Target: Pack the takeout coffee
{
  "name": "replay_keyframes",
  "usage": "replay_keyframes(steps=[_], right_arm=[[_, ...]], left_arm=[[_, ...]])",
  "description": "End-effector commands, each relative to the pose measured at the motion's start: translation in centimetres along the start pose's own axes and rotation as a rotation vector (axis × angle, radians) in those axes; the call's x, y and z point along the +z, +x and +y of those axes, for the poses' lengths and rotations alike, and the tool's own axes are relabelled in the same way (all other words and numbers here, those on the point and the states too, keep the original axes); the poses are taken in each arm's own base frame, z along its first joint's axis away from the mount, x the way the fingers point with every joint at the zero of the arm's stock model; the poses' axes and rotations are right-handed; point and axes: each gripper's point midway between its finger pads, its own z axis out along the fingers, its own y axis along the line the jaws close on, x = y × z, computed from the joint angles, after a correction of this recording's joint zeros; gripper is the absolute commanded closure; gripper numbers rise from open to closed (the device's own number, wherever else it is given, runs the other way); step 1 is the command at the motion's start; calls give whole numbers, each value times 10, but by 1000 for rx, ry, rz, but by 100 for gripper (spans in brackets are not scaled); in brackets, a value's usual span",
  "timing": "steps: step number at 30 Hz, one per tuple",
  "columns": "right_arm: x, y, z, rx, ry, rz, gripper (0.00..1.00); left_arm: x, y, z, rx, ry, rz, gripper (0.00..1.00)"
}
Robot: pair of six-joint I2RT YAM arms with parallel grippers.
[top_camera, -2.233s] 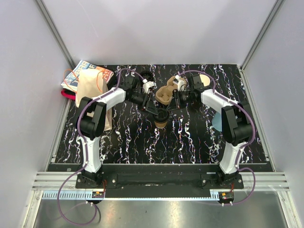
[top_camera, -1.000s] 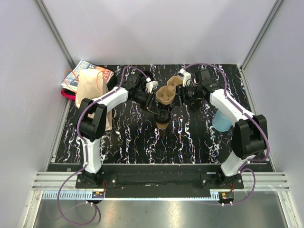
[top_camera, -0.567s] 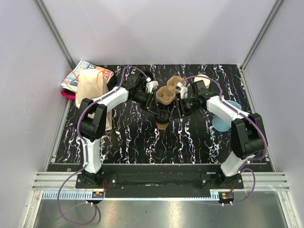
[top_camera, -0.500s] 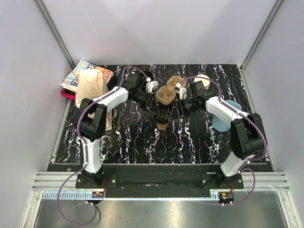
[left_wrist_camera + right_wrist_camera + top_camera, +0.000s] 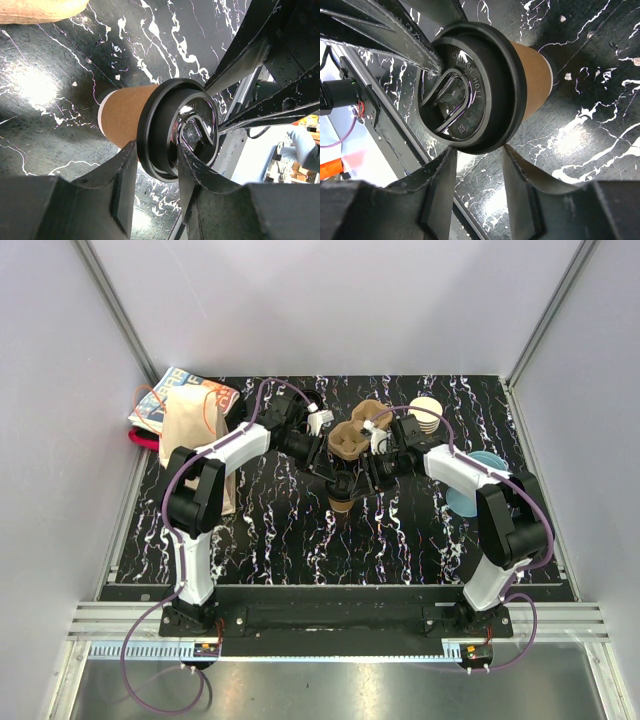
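The takeout coffee [image 5: 340, 502], a brown paper cup with a black lid [image 5: 341, 486], stands mid-table. My left gripper [image 5: 333, 476] reaches in from the back left and is shut on the lid's rim. In the left wrist view its jaws [image 5: 157, 152] pinch that rim, one finger under the edge and one on the lid top, above the brown cup wall [image 5: 122, 112]. My right gripper [image 5: 363, 482] comes from the right. In its wrist view it [image 5: 477, 152] is open, with its fingertips just at the lid's edge [image 5: 485, 145] and nothing between them.
A brown moulded cup carrier [image 5: 352, 435] sits just behind the cup. A stack of paper cups [image 5: 426, 410] stands at the back right and a light blue cup [image 5: 468, 495] at the right. A brown paper bag [image 5: 190, 435] stands at the left.
My right arm swung from the carrier at the back down to the cup's lid, and its jaws opened wider. The left gripper and the cup stayed put.
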Motion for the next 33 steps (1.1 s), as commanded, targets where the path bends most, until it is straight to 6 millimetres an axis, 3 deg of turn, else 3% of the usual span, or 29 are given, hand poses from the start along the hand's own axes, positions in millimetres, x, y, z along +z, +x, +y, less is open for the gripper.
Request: replay_keyframes(steps=[1,15,17,22,25,33], right_arm=[[5,-10,-6,-25,38,-25,55],[19,4,-30,23,109,38,68],[16,-2,-25,9,96,30,68],[-14,-33,9,-75,7,-68,65],[-31,-48,17,-77,-29,-114,65],[-29,-47,7,-55,-19,-97,65]], left_arm=[[12,23,48,8,-193,67,64],[13,25,48,12,-192,72,64],[13,25,48,12,-192,72,64],[11,25,48,18,-197,71,64],[10,25,48,19,-199,71,64],[9,24,46,21,-197,68,64]])
